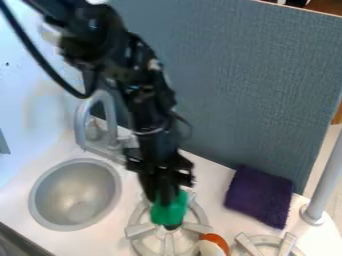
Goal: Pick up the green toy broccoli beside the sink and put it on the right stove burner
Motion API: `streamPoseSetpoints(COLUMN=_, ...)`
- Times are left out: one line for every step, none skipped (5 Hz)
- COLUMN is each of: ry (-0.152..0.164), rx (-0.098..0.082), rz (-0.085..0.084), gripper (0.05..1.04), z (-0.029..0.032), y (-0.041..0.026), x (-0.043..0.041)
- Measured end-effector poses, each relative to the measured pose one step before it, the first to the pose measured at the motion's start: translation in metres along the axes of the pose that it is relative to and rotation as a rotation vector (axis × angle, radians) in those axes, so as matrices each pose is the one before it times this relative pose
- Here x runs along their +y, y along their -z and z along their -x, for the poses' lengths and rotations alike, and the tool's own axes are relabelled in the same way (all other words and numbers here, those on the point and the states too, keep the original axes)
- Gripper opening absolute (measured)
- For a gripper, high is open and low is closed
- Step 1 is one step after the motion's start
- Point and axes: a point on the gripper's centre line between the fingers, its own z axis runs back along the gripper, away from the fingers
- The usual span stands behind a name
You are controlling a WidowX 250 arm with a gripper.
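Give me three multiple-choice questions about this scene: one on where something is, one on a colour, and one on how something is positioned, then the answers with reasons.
1. Where is the purple cloth?
A. In the sink
B. On the counter, beside the grey-blue panel
C. Over the faucet

2. What colour is the thing at the gripper's tip?
A. Green
B. Yellow
C. Pink

3. Which way does the gripper point?
A. Up
B. Level, toward the sink
C. Down

Answers:
1: B, the cloth lies on the white surface near the panel's lower edge.
2: A, the green thing shows right at the tip.
3: C, the gripper hangs with its tip lowest.
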Motion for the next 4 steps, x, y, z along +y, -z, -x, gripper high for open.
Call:
streamPoseSetpoints(ry=0.0563, rx=-0.0023, rz=0.0295, gripper=0.339, z=-0.01752, y=0.02445, x=-0.04187)
streamPoseSetpoints(ry=0.0148, rx=0.0044, rz=-0.0034, gripper=0.339, z=-0.02138, y=0.02572, x=-0.03672)
streamPoseSetpoints(ry=0.0591, rx=0.0181, rz=-0.0025, gripper=0.339, z=-0.00704, y=0.02088, x=-0.02746)
streamPoseSetpoints(ry=0.0305, rx=0.0111, rz=-0.0551, gripper=0.339, z=0.00465, y=0.0108, x=-0.00802)
